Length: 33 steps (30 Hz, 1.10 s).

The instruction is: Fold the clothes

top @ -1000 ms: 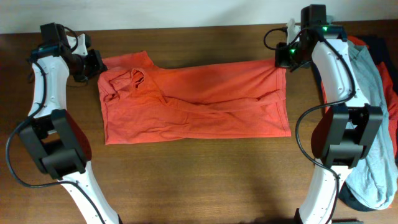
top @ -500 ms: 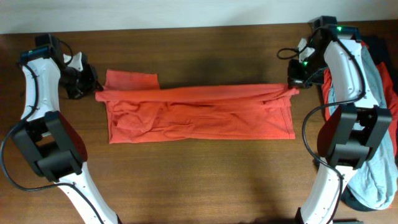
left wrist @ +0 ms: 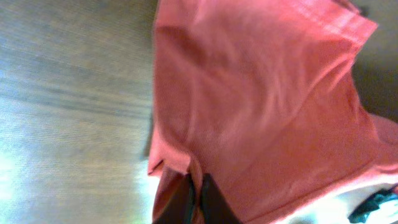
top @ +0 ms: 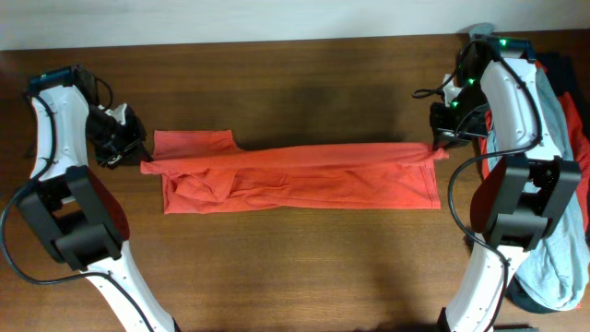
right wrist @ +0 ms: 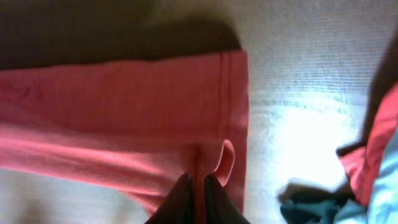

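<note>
The orange-red T-shirt (top: 295,175) lies stretched sideways across the middle of the table, its far edge lifted and pulled taut between my two grippers. My left gripper (top: 140,159) is shut on the shirt's left end; in the left wrist view the dark fingers (left wrist: 186,202) pinch a fold of the orange cloth (left wrist: 261,106). My right gripper (top: 440,148) is shut on the shirt's right end; in the right wrist view the fingers (right wrist: 180,199) pinch the cloth beside the hem (right wrist: 233,112). No chest lettering shows.
A pile of other garments, grey-blue (top: 553,184), red (top: 579,120) and dark navy (top: 544,65), lies at the right edge behind my right arm. It also shows in the right wrist view (right wrist: 373,149). The wooden table (top: 295,267) stretches out in front of the shirt.
Both grippers have carried the shirt's far edge toward the near side. The shirt has narrowed from a wide spread to a long band with the raised edge folding over it.
</note>
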### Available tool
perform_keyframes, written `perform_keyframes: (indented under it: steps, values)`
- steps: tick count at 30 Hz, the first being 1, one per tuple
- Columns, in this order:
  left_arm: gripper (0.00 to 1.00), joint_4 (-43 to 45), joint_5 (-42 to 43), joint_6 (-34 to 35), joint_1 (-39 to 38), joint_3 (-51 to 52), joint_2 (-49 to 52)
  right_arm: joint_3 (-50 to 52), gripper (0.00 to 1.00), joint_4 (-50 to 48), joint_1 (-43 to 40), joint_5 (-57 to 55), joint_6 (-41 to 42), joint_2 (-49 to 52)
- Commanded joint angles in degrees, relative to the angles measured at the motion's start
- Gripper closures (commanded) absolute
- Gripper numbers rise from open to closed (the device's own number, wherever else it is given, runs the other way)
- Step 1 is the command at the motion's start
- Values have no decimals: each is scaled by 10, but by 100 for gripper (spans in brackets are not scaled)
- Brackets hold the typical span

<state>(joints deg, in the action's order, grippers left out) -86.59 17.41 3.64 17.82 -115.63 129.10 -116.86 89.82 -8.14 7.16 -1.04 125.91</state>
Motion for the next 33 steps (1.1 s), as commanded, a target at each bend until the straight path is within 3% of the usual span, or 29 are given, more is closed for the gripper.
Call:
perform_keyframes:
  steps: [1,5,9,19,28,33]
  values:
    - [85,-5,-40,-9,3,-7,-22,-6,85,15,-5,-52,-4,-17]
    - [80,-10,-40,-9,2,-7,-21,14,84,20,-5,-80,-4,-17]
    - [60,-19,-40,-9,-4,0,-21,31,84,17,-5,-78,-4,-17]
    - [56,35,-20,-9,-24,10,-21,31,84,14,0,49,-45,-17]
    - [51,75,-25,-24,-87,13,-21,31,82,-6,14,51,-52,-17]
    - [50,82,-109,-21,-99,13,-21,31,82,-6,14,51,-52,-17]
